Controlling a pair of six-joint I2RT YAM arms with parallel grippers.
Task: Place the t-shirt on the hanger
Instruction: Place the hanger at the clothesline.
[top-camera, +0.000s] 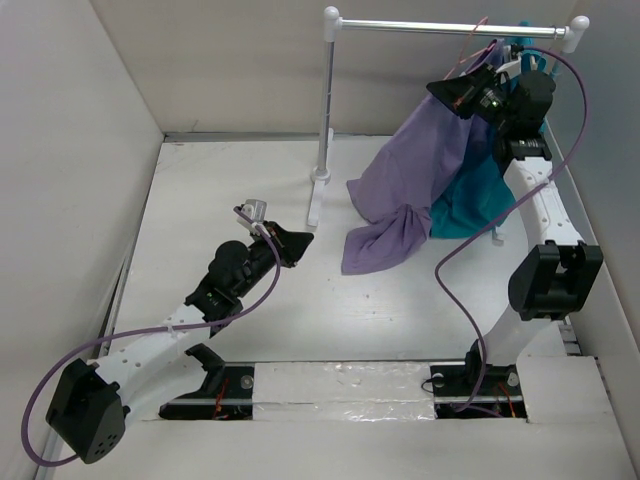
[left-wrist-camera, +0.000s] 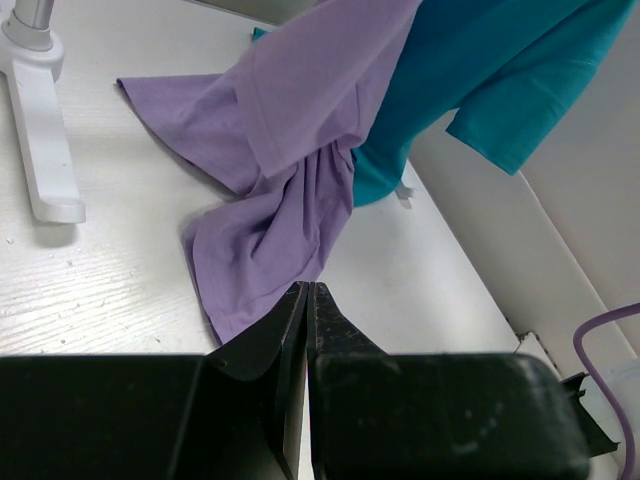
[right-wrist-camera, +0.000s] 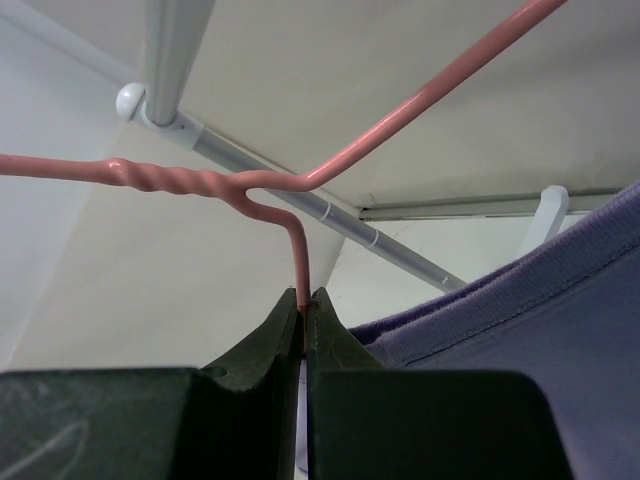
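The lavender t-shirt (top-camera: 410, 190) hangs from up near the rail, its lower part bunched on the table; it also shows in the left wrist view (left-wrist-camera: 290, 150) and the right wrist view (right-wrist-camera: 540, 340). My right gripper (top-camera: 470, 88) is raised near the rail and shut on the pink wire hanger (right-wrist-camera: 300, 270), gripping the wire below its twisted neck. The hanger's pink hook (top-camera: 470, 45) shows at the rail. My left gripper (top-camera: 300, 243) is shut and empty, well above the table left of the shirt's bunched hem.
A white rack with a metal rail (top-camera: 450, 27) and post (top-camera: 325, 110) stands at the back. A teal shirt (top-camera: 480, 190) hangs behind the lavender one. White walls enclose the table on the left, back and right.
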